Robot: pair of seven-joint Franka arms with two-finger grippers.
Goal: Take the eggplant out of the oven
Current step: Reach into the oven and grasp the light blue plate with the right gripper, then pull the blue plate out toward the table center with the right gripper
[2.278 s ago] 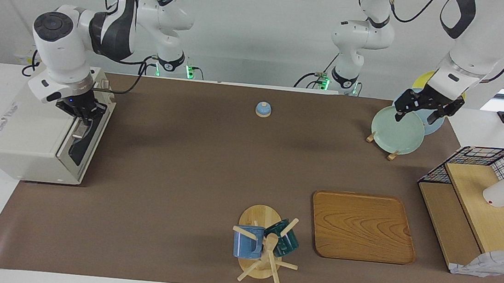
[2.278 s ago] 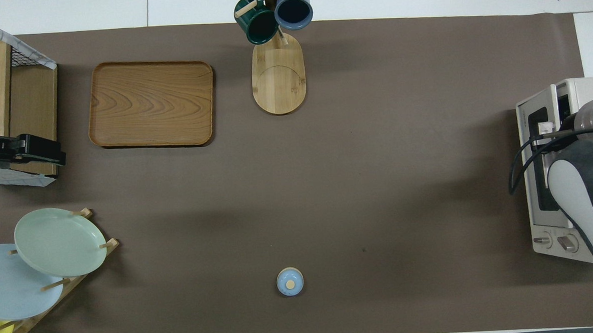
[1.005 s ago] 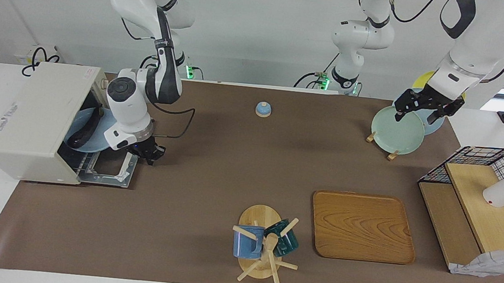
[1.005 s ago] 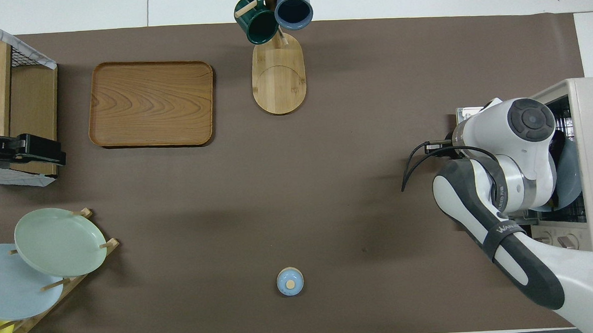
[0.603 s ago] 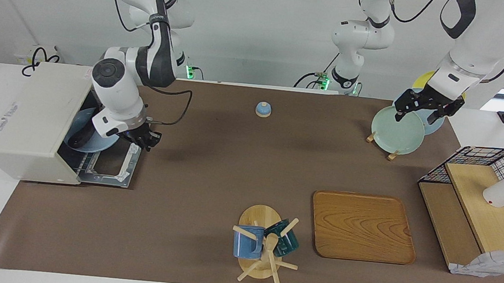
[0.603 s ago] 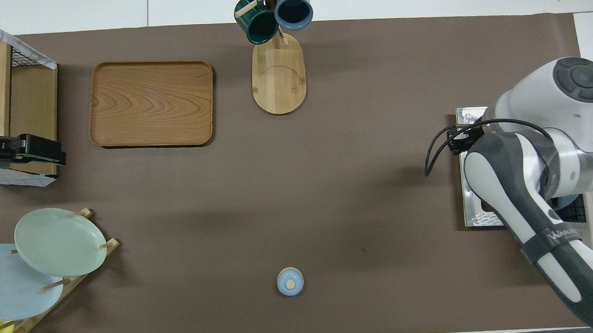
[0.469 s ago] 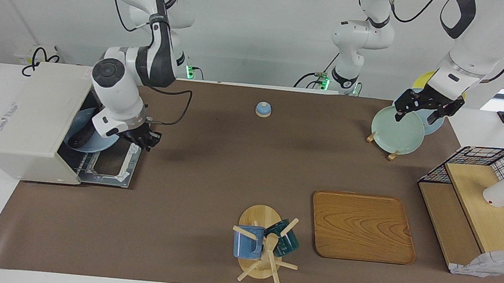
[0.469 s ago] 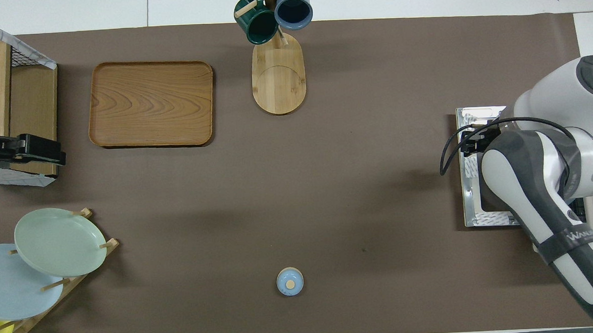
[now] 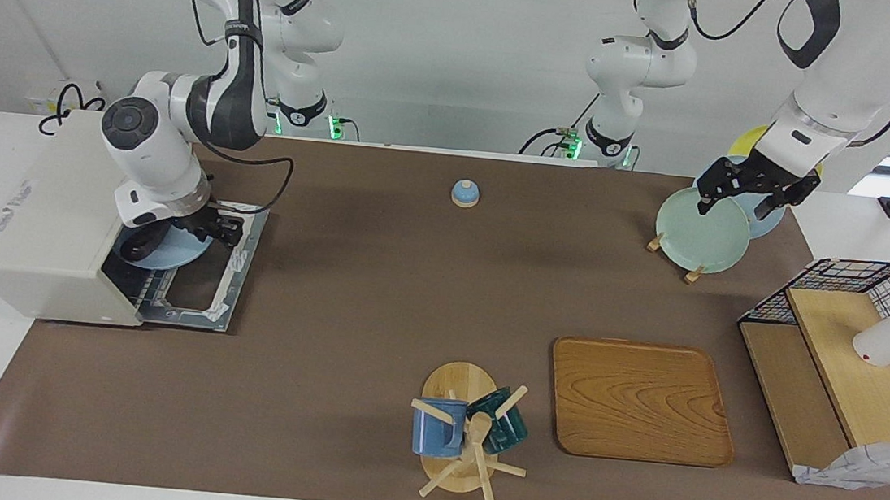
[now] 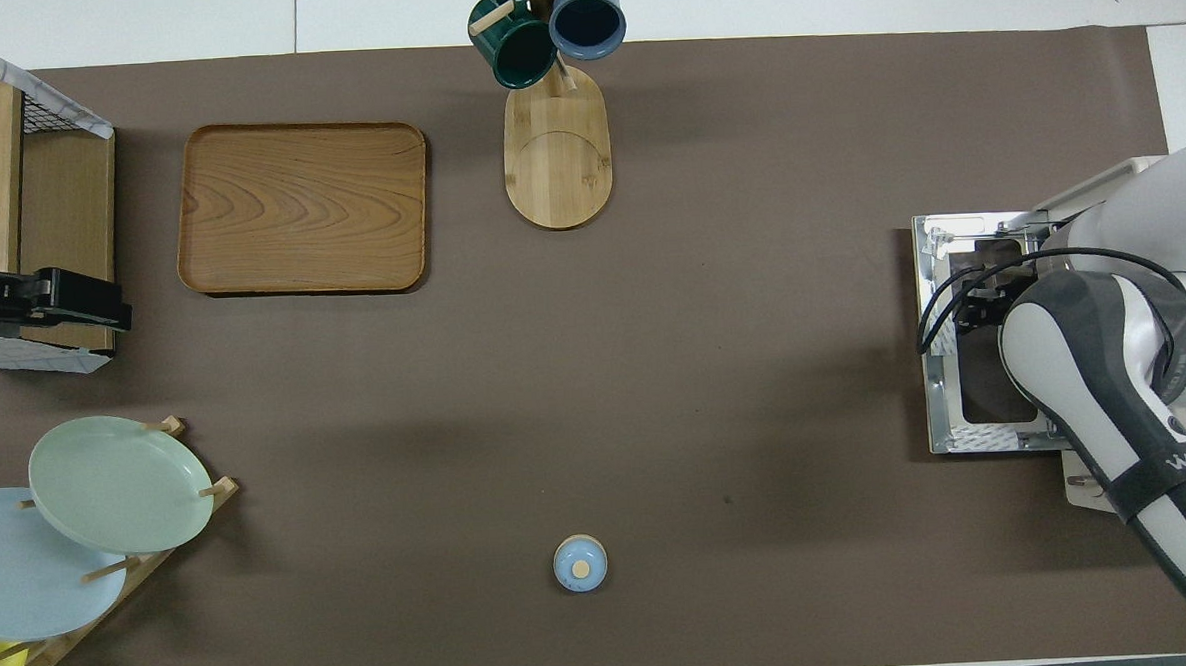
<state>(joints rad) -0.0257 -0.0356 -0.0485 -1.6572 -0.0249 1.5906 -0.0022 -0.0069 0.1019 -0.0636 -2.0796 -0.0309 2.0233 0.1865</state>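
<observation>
Facing view: eggplant (image 9: 142,244) lies in the oven (image 9: 46,236) just beside right jaws, spread unclear.

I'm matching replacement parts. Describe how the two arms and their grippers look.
Both arms have glossy white shells with dark grey joint sections and round dark caps. The right gripper and left gripper are black with two fingers. A loose black cable loops by the right wrist; its forearm carries white lettering.

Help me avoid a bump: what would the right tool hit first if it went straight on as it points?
Probably the open oven door lying beneath the right tool; depth is unclear.
</observation>
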